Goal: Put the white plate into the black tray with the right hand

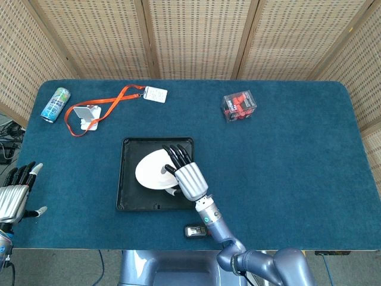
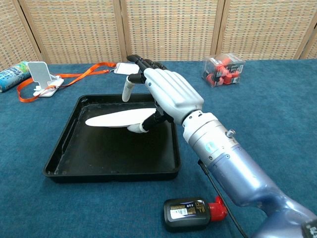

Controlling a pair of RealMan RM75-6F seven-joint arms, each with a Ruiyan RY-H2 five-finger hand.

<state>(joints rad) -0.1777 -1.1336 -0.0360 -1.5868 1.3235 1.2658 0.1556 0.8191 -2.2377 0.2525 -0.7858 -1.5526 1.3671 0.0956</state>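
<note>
The white plate (image 1: 152,171) (image 2: 118,120) lies almost level inside the black tray (image 1: 126,193) (image 2: 69,148), low over its floor. My right hand (image 1: 183,173) (image 2: 171,94) is at the plate's right rim. Its thumb (image 2: 137,128) sits under the plate, and its fingers (image 2: 128,88) are spread and lifted off the top. I cannot tell whether the plate's left rim touches the tray floor. My left hand (image 1: 16,189) hangs off the table's front left corner, empty, with its fingers apart. The chest view does not show it.
A green can (image 1: 55,104) (image 2: 12,75) and a phone stand with an orange lanyard (image 1: 89,114) (image 2: 40,77) lie at the back left. A clear box of red parts (image 1: 240,105) (image 2: 224,70) stands back right. A small black bottle (image 1: 196,231) (image 2: 192,212) lies near the front edge.
</note>
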